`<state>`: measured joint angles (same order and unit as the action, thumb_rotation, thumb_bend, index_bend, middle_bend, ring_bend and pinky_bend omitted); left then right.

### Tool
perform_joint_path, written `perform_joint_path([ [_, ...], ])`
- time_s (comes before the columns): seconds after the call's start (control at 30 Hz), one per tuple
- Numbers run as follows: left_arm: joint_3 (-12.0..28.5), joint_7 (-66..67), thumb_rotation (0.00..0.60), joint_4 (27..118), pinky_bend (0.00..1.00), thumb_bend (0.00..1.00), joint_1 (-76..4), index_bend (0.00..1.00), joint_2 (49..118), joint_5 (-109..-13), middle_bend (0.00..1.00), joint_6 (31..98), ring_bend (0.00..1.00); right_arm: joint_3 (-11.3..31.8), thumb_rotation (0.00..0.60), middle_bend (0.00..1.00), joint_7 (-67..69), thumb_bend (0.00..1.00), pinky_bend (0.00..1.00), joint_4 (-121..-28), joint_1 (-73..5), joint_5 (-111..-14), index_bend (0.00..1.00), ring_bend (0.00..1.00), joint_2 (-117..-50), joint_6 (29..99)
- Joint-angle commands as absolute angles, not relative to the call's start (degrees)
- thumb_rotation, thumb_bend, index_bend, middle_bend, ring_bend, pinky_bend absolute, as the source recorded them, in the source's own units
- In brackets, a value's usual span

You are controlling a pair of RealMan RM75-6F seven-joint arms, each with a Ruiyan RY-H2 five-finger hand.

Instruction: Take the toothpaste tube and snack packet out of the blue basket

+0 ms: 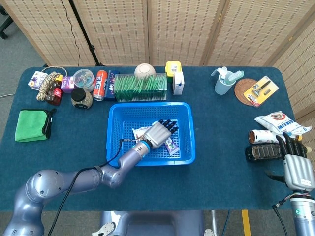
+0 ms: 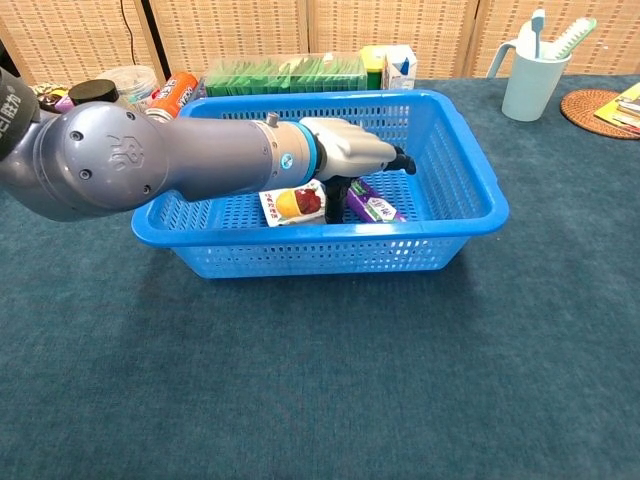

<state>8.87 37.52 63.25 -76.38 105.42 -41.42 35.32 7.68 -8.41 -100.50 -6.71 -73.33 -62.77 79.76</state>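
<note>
At lower right of the head view, the right robot hand hovers above the counter, fingers apart, holding nothing, beside a dark packet. In the blue basket at centre, the left robot hand reaches down onto the toothpaste tube beside the snack packet; whether it grips is unclear. Bottles and a green box line the far edge.

Bright even light, soft shadows, sharp

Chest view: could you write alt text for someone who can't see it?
A grey robot arm reaches from the left into a blue basket, its left hand lowered over a snack packet and a purple toothpaste tube lying side by side inside. Behind the basket stand a green box and a pale cup holding toothbrushes.
</note>
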Motion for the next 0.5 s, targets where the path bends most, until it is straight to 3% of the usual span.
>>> perform_joint_path([
  [0.03,8.8,37.4,0.600,63.1,0.31,0.24,-76.5,0.22,105.6,-41.4,0.14,35.5,0.18,7.6,0.600,0.00,-8.4,0.00,0.00,-100.5,-6.7,-73.4,0.00,0.00,-62.8,79.8],
  [0.2,7.9,37.9,0.600,62.6,0.49,0.29,-76.5,0.45,106.1,-41.3,0.36,36.5,0.34,7.5,0.600,0.00,-8.3,0.00,0.00,-100.6,-6.8,-73.5,0.00,0.00,-62.7,79.6],
  [0.4,7.6,38.3,0.600,62.6,0.56,0.43,-76.1,0.60,106.4,-40.7,0.47,38.0,0.44,7.3,0.600,0.00,-8.3,0.00,0.00,-100.6,-6.9,-73.5,0.00,0.00,-62.8,79.4],
  [0.5,7.7,38.0,0.600,63.0,0.56,0.46,-75.7,0.62,106.1,-41.2,0.48,39.0,0.44,7.3,0.600,0.00,-8.3,0.00,0.00,-100.6,-6.9,-73.5,0.00,0.00,-62.7,79.3],
])
